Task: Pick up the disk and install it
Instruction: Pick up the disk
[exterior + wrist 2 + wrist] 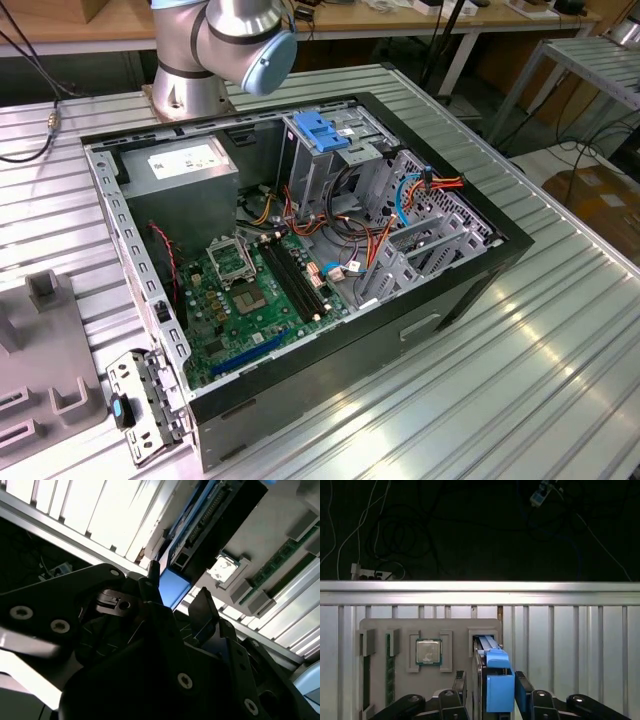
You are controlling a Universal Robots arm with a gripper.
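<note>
In both wrist views the hand [491, 676] [177, 582] sits astride the disk [489, 645] [200, 535], which stands on edge in a slot of a grey fixture tray [455, 630] with its blue carrier rail facing the first wrist camera. Whether the hand is clamped on the disk or merely apart around it cannot be told. Just beside the disk's slot, a processor chip [428, 652] lies flat in its own recess of the tray, and a green memory module [390, 675] lies in a narrow groove further along. The tray rests on a ribbed aluminium worktop [570, 645]. Past the worktop's edge rail, a dark floor carries loose cables and a white power strip [370, 572]. In the exterior view, an open computer case [480, 290] lies on its side on the worktop. The green motherboard [240, 290] is nearest inside it, then a metal drive cage with a blue latch [320, 130] on top, and a grey power supply [185, 170] in the far corner. The arm's base [225, 45] stands just behind the case.
</note>
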